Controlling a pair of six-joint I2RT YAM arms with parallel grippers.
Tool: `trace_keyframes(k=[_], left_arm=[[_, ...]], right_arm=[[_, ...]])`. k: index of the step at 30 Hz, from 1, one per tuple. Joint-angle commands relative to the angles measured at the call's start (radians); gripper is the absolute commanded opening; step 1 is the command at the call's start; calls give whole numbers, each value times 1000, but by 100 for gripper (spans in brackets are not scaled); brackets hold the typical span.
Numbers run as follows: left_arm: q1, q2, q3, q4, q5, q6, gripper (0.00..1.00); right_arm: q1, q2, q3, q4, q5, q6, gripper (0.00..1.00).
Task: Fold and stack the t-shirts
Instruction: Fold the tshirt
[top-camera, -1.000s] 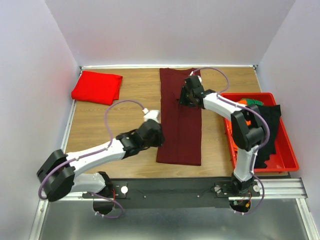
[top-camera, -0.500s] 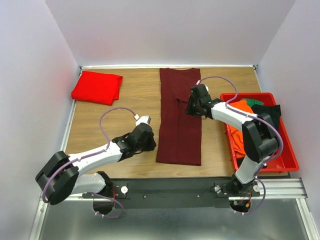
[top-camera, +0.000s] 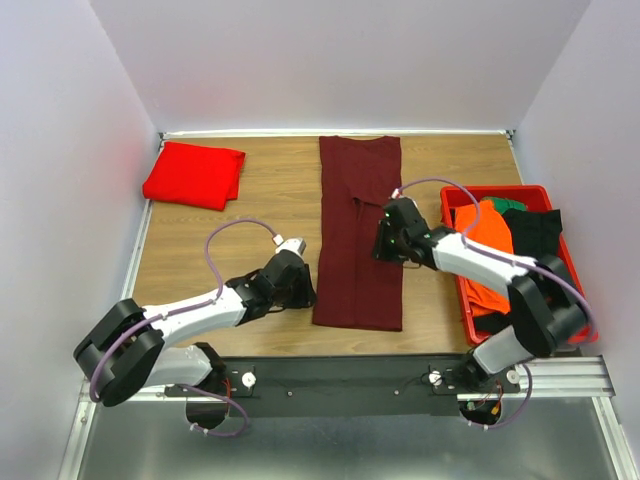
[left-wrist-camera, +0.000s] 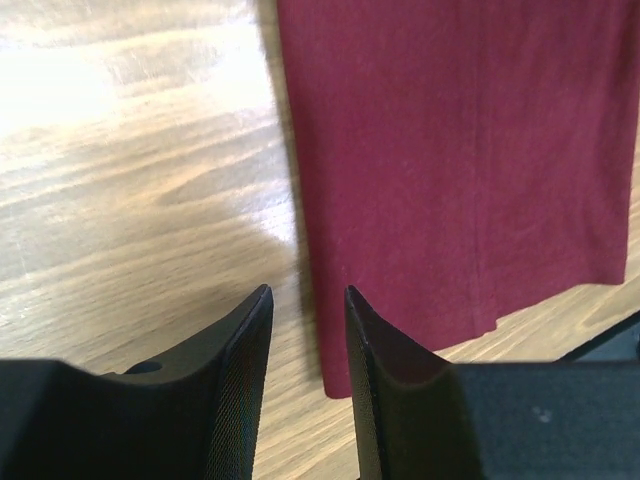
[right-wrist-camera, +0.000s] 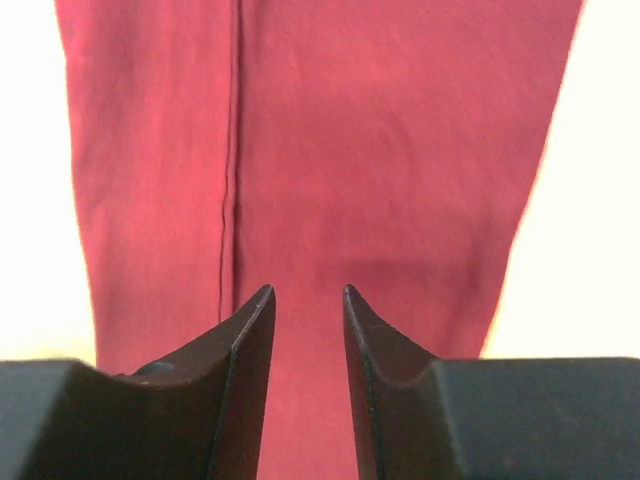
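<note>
A dark maroon t-shirt (top-camera: 360, 235) lies folded into a long narrow strip down the middle of the table. A bright red t-shirt (top-camera: 195, 175) sits folded at the far left. My left gripper (top-camera: 306, 293) hovers low at the strip's left edge near its front end. It is open, with bare wood and the maroon t-shirt's hem (left-wrist-camera: 450, 150) ahead of the left gripper (left-wrist-camera: 305, 297). My right gripper (top-camera: 383, 245) hangs over the strip's right half, about midway along. Here too the right gripper (right-wrist-camera: 307, 292) is open and empty above the maroon t-shirt (right-wrist-camera: 350, 130).
A red bin (top-camera: 580, 310) at the right edge holds orange (top-camera: 490, 225), black (top-camera: 540, 235) and green clothes. White walls close in the table on three sides. A black rail with the arm bases runs along the near edge.
The right gripper has travelled from the strip's far end toward me to its middle. The left gripper has pulled back slightly off the strip's left edge.
</note>
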Motion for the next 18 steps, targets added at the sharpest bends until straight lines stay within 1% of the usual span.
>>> trace_keyframes(k=[1,2,6,10,13,16,18], left_arm=[[-12,18,-29,28,76,16,43],[-22,26,-30,39,82,15,43],[-55,53,-45,70,113,6,43],[-78,81,-58,85,145,-8,43],[-87,104,-67,84,166,-19,41],[-98,106,-78,78,183,-36,36],[-99,112,-79,67,200,-36,28]], right_arm=[[0,-154,-123,-33,-34,61,42],[0,-209,-140,-44,-37,65,42],[0,-320,-208,-108,-31,98,43],[0,-388,-254,-165,-71,133,43],[0,-415,-278,-210,-124,148,43],[0,-435,-295,-262,-135,159,44],[0,-449,-309,-283,-157,168,45]])
